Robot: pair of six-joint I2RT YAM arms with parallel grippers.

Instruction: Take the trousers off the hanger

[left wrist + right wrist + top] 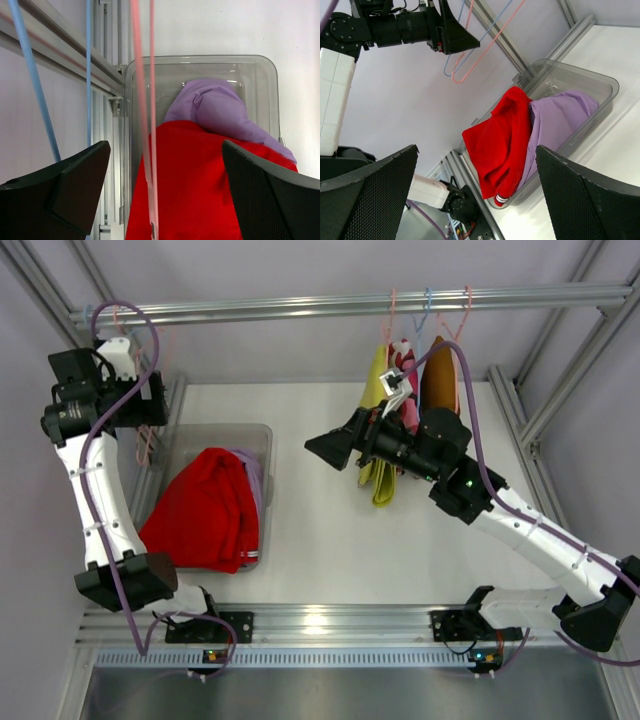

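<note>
The red trousers (205,510) with white hem stripes lie piled in a clear bin (220,427), over the lilac trousers (252,470). Both show in the left wrist view, red (190,190) and lilac (215,105), and in the right wrist view, red (500,140) and lilac (560,115). The yellow-green trousers (380,390) hang on a hanger at the right of the rail. My right gripper (320,450) is open and empty, just left of them, facing the bin (476,150). My left gripper (152,402) is open at the far left; a bare pink hanger wire (142,100) passes between its jaws (165,150).
A metal rail (330,308) runs across the back. A pink garment (408,405) and an orange-brown one (438,380) hang beside the yellow-green trousers. Empty pink (480,55) and blue (32,85) hangers hang at the rail's left end. Frame posts stand at the sides.
</note>
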